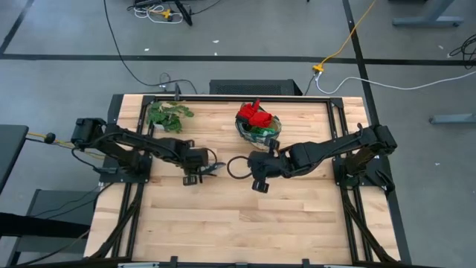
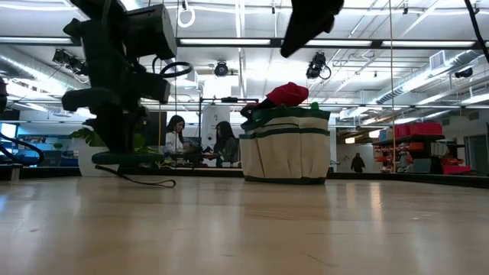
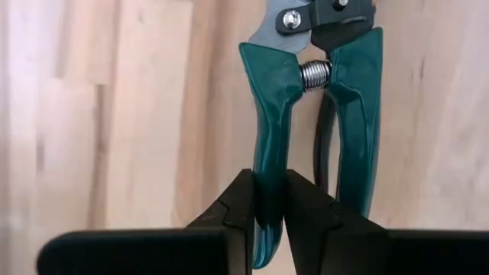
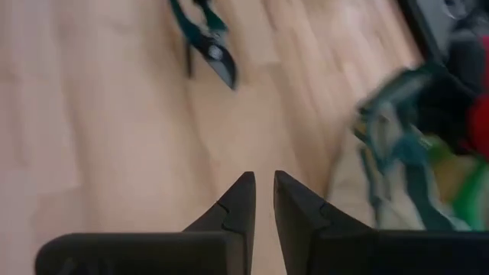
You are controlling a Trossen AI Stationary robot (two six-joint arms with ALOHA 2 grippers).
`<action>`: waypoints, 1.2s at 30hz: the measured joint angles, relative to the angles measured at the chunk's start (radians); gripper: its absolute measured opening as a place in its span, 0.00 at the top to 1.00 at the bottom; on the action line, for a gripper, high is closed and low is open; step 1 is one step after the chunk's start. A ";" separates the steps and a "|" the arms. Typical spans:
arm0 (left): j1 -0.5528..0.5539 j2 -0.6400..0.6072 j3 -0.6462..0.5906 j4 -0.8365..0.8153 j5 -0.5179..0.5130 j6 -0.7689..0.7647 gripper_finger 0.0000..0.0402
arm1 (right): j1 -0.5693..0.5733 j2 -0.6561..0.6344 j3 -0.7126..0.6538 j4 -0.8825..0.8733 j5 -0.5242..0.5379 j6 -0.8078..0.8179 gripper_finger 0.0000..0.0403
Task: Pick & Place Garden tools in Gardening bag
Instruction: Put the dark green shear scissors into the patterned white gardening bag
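The pruning shears [image 3: 306,76] have dark teal handles and are held open just above the wooden table near its middle [image 1: 213,165]. My left gripper [image 3: 267,183] stands over them [image 1: 199,170] and is shut on one handle. My right gripper [image 4: 264,183] [image 1: 256,179] is shut and empty, raised above the table right of the shears, which show ahead of it [image 4: 206,46]. The gardening bag [image 1: 258,128] stands upright at the far middle, with the red gloves [image 2: 286,93] sticking out of its top. My left gripper pinches one teal handle [image 3: 269,164] of the shears between its two fingers, near the handle's free end. The fingers come from above, pointing down, across the handle. The other handle [image 3: 355,114] is free beside it. The shears are clear of the table.
A leafy green plant in a white pot stands at the far left of the table. A dark cord [image 2: 145,181] lies on the table by the left gripper. The near half of the table [image 1: 238,223] is bare wood. People show in the room beyond [image 2: 176,134].
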 joint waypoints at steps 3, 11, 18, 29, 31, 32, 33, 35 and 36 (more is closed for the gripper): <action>0.000 0.000 0.028 0.007 -0.030 0.022 0.87 | 0.000 -0.003 0.000 -0.052 0.046 0.038 0.88; 0.000 -0.001 0.135 0.041 -0.096 0.106 0.87 | 0.000 -0.017 0.000 -0.164 0.122 0.136 0.88; 0.001 -0.022 0.206 0.132 -0.110 0.183 0.87 | 0.000 -0.017 0.000 -0.274 0.234 0.286 0.88; 0.033 -0.187 0.208 0.295 -0.230 0.208 0.87 | 0.055 -0.019 0.000 -0.214 0.465 0.429 0.88; 0.041 -0.210 0.208 0.326 -0.245 0.209 0.87 | 0.069 -0.019 0.000 -0.179 0.493 0.429 0.88; 0.043 -0.222 0.208 0.333 -0.251 0.209 0.87 | 0.074 -0.019 0.000 -0.154 0.498 0.424 0.88; 0.047 -0.231 0.208 0.328 -0.256 0.210 0.87 | 0.079 -0.019 0.000 -0.131 0.497 0.409 0.88; 0.053 -0.238 0.209 0.352 -0.272 0.216 0.87 | 0.086 -0.020 0.000 -0.074 0.489 0.370 0.88; 0.054 -0.241 0.208 0.341 -0.286 0.216 0.87 | 0.089 -0.020 0.000 -0.043 0.489 0.346 0.88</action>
